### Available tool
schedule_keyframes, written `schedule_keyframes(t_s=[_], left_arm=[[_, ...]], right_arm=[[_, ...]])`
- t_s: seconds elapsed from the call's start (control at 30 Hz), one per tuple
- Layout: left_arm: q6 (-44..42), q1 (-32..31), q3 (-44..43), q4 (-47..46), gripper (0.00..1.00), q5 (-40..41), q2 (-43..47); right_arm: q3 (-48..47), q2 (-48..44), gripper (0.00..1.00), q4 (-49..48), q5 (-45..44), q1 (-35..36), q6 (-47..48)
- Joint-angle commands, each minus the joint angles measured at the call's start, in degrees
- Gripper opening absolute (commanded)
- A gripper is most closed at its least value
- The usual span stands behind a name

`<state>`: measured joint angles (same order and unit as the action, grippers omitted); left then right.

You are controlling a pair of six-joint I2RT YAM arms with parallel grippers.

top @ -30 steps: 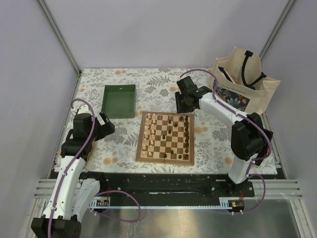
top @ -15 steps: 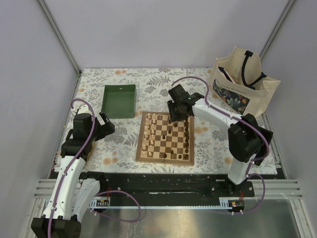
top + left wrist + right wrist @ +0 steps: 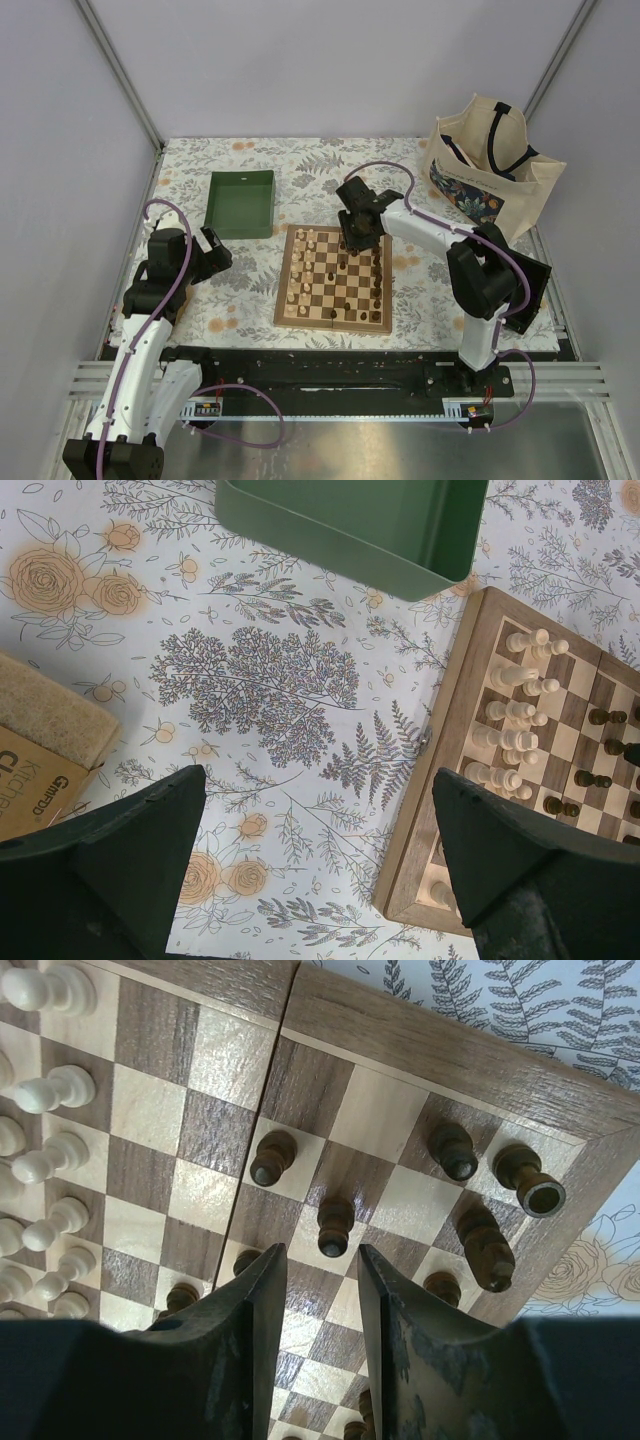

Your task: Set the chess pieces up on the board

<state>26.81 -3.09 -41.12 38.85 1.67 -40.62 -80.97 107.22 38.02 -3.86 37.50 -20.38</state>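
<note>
The chessboard (image 3: pixel 335 278) lies mid-table with cream chess pieces (image 3: pixel 300 262) along its left side and dark ones (image 3: pixel 377 280) mostly on its right. My right gripper (image 3: pixel 352 240) hovers over the board's far edge, open and empty. In the right wrist view its fingertips (image 3: pixel 321 1262) straddle the air just short of a dark pawn (image 3: pixel 333 1226); other dark pieces (image 3: pixel 487 1246) stand near the corner. My left gripper (image 3: pixel 318 880) is open and empty over the cloth left of the board (image 3: pixel 445 830), with cream pieces (image 3: pixel 512 720) in sight.
A green tray (image 3: pixel 241 203) sits at the back left and shows in the left wrist view (image 3: pixel 350 525). A cloth tote bag (image 3: pixel 492 165) stands at the back right. A cardboard box with a sponge (image 3: pixel 40 755) lies by my left gripper.
My right arm has moved down and slightly back toward me at the board's far edge. The left arm has not moved.
</note>
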Motion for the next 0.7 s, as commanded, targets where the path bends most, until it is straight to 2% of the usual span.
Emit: schedule_keyframes(t_s=[0.0,0.33,0.67], left_arm=[[-0.35,0.28,-0.80,-2.99,0.99,-0.79,-0.07],[-0.35,0.28,-0.80,-2.99,0.99,-0.62,-0.07],[-0.35,0.28,-0.71,-2.99,0.99,-0.62,-0.16]], right_arm=[[-1.65,1.24,0.41,0.48,-1.15,0.30,0.34],[-2.79,2.03,0.39,0.56,-2.56,0.30,1.05],[-2.62,1.33,0.21,0.56,-3.70,0.12,0.96]])
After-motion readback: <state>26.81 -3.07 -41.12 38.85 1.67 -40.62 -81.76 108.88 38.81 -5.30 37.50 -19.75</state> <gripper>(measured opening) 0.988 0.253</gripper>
